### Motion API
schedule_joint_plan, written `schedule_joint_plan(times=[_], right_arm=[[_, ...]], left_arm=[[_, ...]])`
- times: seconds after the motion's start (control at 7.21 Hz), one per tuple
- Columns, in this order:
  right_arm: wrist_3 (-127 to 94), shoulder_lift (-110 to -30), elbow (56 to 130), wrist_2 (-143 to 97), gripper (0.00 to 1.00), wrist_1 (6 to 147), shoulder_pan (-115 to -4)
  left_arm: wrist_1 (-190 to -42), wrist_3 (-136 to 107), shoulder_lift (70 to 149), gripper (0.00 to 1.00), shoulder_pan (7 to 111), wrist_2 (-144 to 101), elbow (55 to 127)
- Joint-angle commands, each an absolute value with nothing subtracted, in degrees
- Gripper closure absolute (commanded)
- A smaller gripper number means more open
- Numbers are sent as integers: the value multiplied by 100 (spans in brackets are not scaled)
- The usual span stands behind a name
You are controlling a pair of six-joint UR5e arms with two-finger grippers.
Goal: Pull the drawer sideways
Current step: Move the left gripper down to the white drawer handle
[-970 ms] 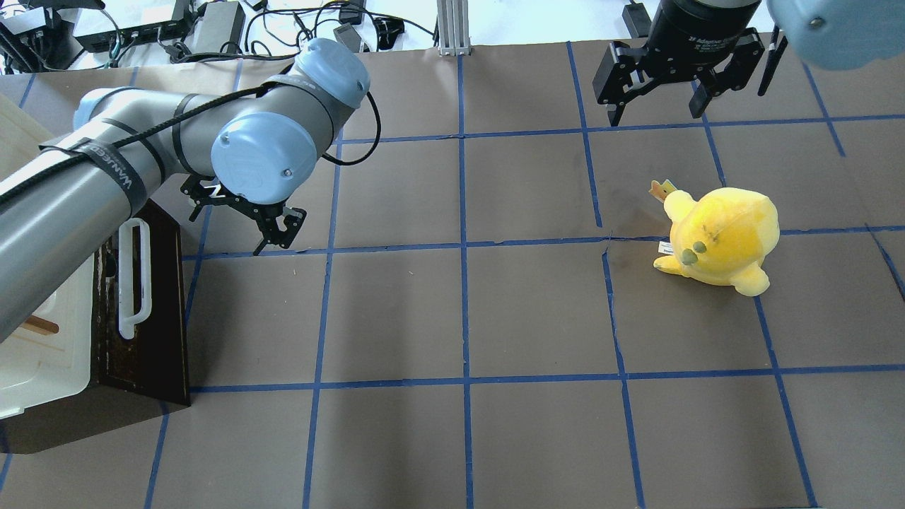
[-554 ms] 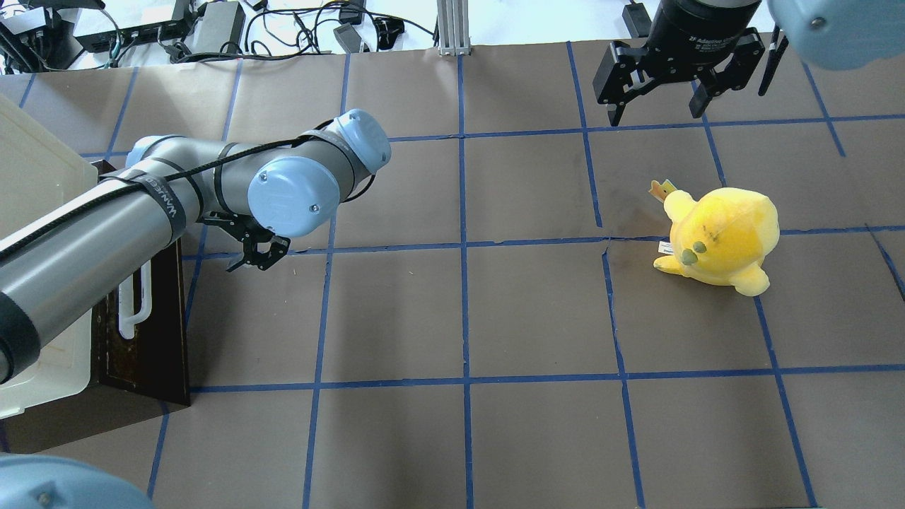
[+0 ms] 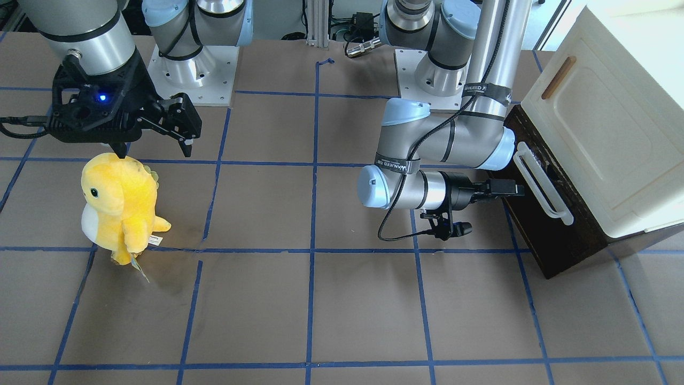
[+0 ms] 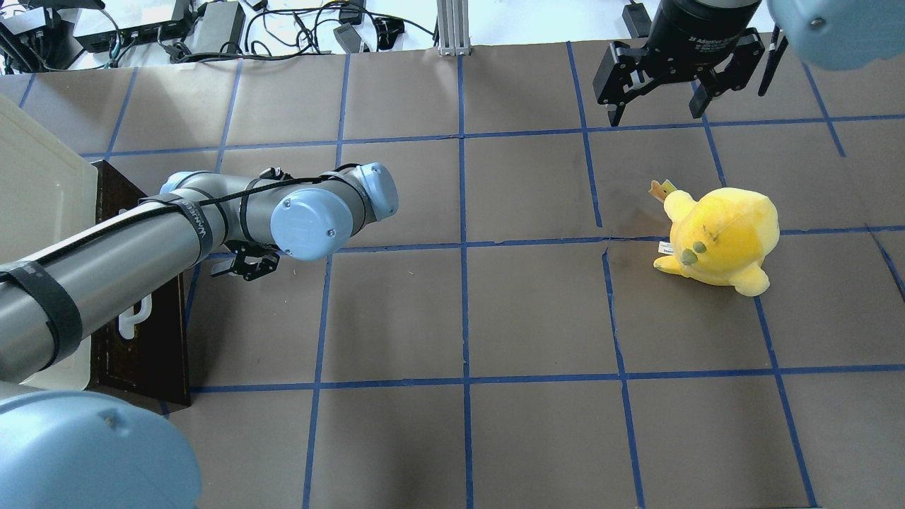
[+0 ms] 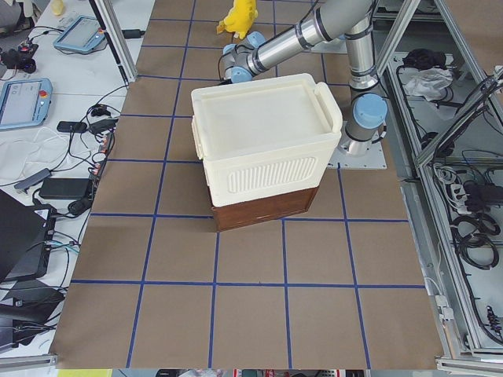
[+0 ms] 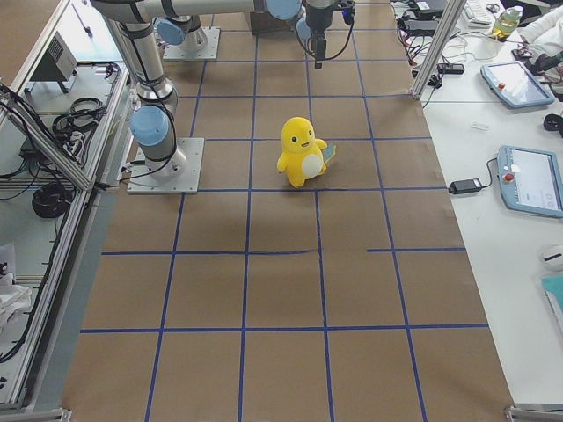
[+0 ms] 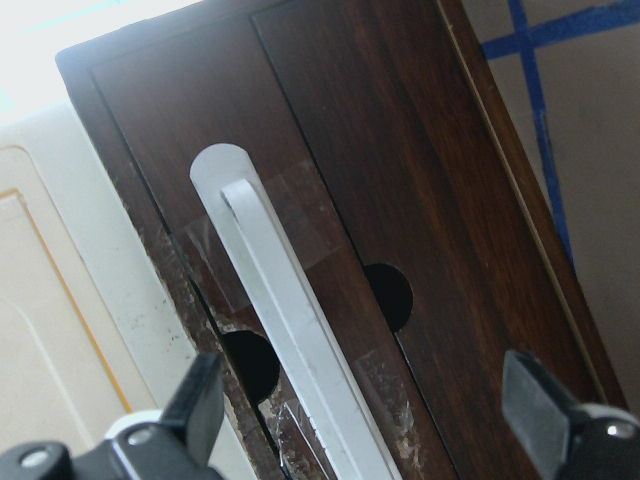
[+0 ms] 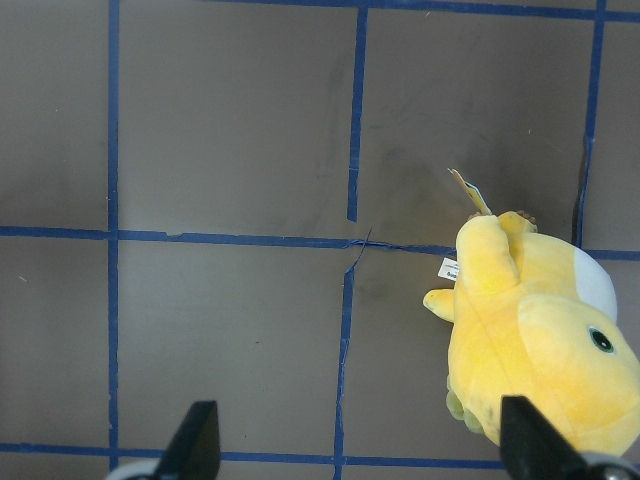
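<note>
Left gripper (image 7: 365, 410) spread wide, pointed at the drawer (image 3: 556, 240) front, fingers either side of the white handle (image 7: 290, 320) in the wrist view, gripping nothing. Drawer sits under the cream cabinet (image 3: 604, 133) at the table's left end. Right gripper (image 4: 655, 113) also spread, empty, hovering near the yellow plush toy (image 4: 721, 240).

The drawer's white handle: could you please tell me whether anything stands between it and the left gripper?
Nothing visible does. In the left wrist view the left gripper, fingers open, faces the white handle of the drawer with only air between.
</note>
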State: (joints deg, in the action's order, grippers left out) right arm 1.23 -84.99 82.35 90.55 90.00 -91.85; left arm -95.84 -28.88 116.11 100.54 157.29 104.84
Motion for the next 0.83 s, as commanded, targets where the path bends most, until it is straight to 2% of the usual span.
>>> schedule_joint_plan(times=[0.0,0.42,0.69], right_arm=[[123,-8499,8235,9053,0,9000,-9185],[123,-8499,8235,9053,0,9000,-9185],[123,-8499,8235,9053,0,9000,-9185]], left_arm=[[-9589,-3381,11698,0,10002,15951,10459],[-9598,-3996,11725,0,9783,15952,10450],[-10104,-4034,11637,0,9590,16222,10477]])
